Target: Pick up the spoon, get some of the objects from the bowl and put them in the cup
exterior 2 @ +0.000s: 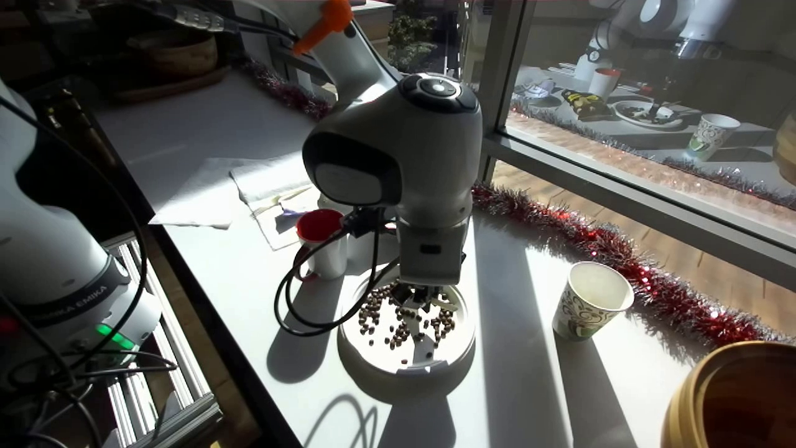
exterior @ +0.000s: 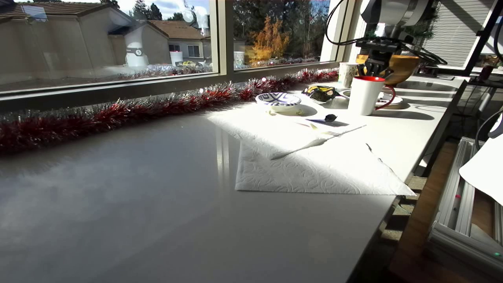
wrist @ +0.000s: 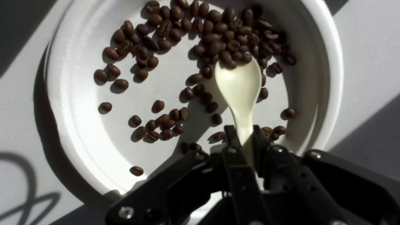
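In the wrist view my gripper (wrist: 244,131) is shut on the handle of a cream spoon (wrist: 240,81). The spoon's head points away over a shallow white bowl (wrist: 336,72), and a few coffee beans (wrist: 231,54) overlap its tip. More beans lie scattered across that bowl, thickest at the far side. An exterior view has the gripper (exterior 2: 413,300) low over the white bowl (exterior 2: 385,358), the spoon small and partly hidden there. Beside the bowl stands the cup, a white mug (exterior 2: 331,261) with red inside; in an exterior view the mug (exterior: 362,98) partly hides the bowl.
A golden-brown bowl (exterior 2: 687,404) and a patterned paper cup (exterior 2: 578,317) stand by the window side. Past the mug are a blue-patterned small bowl (exterior: 278,103), a black-and-yellow bag (exterior: 320,94) and paper towels (exterior: 306,173). Tinsel (exterior 2: 615,255) runs along the window.
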Robot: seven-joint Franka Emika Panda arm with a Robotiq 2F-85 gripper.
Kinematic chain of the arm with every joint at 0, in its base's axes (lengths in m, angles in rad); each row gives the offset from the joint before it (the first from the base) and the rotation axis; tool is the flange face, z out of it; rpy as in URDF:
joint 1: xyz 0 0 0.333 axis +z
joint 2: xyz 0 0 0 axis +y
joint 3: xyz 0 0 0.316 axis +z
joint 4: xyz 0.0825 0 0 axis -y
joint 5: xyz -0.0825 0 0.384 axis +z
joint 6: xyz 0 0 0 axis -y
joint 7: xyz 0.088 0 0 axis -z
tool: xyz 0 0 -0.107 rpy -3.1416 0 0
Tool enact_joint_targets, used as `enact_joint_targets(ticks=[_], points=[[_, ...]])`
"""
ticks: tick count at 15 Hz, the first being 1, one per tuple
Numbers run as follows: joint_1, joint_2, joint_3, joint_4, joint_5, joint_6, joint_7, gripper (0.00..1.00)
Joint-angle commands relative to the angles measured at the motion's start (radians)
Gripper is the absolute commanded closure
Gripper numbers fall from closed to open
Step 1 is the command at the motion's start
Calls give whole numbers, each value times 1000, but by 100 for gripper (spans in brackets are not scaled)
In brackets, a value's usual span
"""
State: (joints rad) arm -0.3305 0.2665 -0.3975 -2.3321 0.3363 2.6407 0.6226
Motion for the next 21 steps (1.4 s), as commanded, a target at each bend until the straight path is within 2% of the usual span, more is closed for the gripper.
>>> enact_joint_targets(ticks=[1,10,17,21], points=[[-9,-31,28,-27,44,-14,-41,97],[-25,6,51,12,76,-131,-159,97],[-64,74,60,93,108,-276,-285,97],[-108,117,61,169,141,-405,-357,97]])
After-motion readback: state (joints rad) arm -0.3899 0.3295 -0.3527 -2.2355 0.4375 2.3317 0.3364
